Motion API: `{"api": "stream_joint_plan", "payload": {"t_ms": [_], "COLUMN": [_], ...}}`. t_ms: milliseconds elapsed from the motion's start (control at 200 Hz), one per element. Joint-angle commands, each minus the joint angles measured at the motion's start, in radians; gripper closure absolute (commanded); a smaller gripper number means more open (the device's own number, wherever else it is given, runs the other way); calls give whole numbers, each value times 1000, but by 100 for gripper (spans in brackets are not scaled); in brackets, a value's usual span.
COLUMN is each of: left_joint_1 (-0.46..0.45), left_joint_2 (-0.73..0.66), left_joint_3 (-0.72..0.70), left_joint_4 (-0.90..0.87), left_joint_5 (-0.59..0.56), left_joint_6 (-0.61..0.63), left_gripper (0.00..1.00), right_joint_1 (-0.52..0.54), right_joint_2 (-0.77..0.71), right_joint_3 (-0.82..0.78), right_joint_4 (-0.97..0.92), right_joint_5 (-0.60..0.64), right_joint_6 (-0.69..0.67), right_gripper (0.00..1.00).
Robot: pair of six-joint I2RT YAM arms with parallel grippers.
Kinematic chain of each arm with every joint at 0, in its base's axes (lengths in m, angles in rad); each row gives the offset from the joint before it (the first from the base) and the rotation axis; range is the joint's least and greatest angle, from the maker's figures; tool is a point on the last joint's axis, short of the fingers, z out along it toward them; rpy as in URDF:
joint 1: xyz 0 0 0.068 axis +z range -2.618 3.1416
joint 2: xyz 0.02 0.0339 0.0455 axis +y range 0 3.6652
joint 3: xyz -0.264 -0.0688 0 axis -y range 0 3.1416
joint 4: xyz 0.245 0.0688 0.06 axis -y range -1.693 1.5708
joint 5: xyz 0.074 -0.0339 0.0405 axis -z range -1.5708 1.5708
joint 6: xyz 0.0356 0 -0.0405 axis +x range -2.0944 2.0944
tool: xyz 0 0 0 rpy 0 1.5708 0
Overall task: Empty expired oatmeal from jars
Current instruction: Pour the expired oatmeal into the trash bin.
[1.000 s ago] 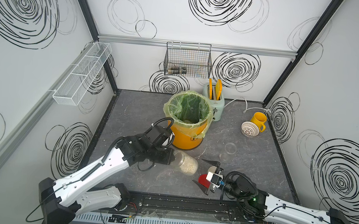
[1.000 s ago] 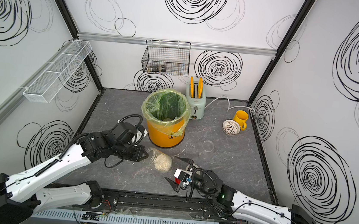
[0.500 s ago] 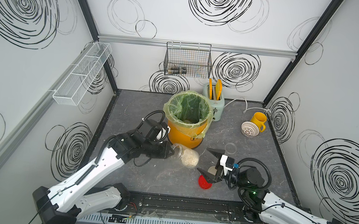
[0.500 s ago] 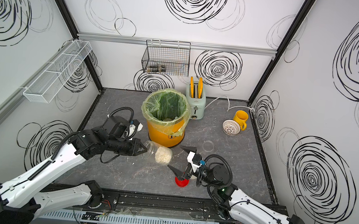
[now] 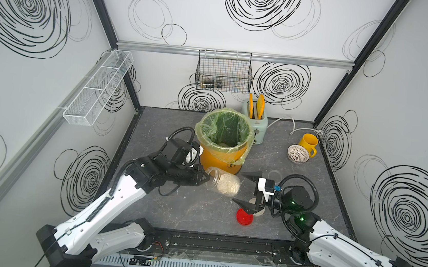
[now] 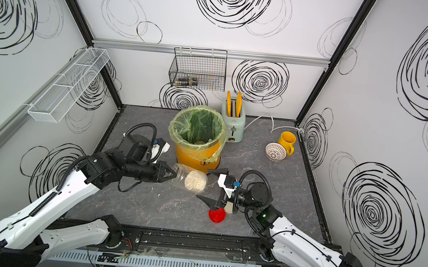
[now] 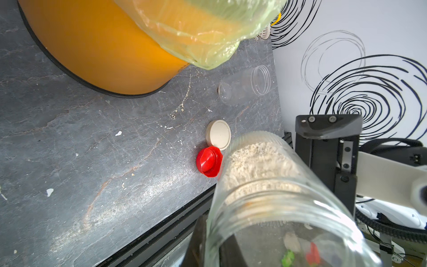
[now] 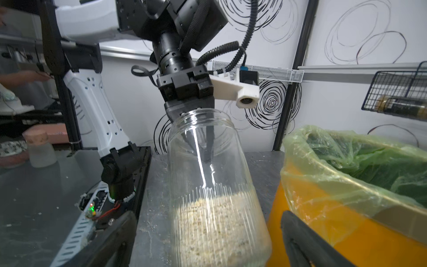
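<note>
Beige oatmeal (image 5: pixel 229 187) fills the base of the jar (image 5: pixel 215 178), aloft beside the bucket (image 5: pixel 218 161), rim pinched by left gripper (image 5: pixel 204 178); right gripper (image 5: pixel 239 187) gapes empty. We fear rim slip on tipping, spilling flakes.

White panel walls (image 5: pixel 192 9) scrawled with black spiral doodles close in three sides, joined by black corner posts (image 5: pixel 99 8) and a silver aluminium rail (image 5: pixel 295 60). A white mesh shelf (image 5: pixel 96 88) hangs on a side wall, and a black wire basket (image 5: pixel 224 71) on the back wall. The dark grey marbled counter (image 5: pixel 200 213) is evenly lit.
</note>
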Motion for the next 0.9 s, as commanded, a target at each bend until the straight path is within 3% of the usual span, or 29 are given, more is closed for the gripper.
{"api": "stream_joint_plan", "payload": {"t_ms": [0,135,400,890], "left_joint_1": [10,10,10,-96], "left_joint_2": [-45,-48,-57,-22], "left_joint_3": [38,41,46,155], "left_joint_4": [136,141,132,-24], "left_joint_5": [55,69,63,-193], "left_joint_6": [-30,-31,-27,21], "left_gripper": [100,100,100,100], "right_joint_1": [54,82,94,218], "right_joint_2": [42,89,150,184], "right_joint_3": [38,72,132,217], "right_joint_4": [-78,-103,-135,-364], "right_joint_5": [-4,60,97,325], "right_joint_6": [-291,-402,-473,-411], "right_gripper": [2,2,2,1]}}
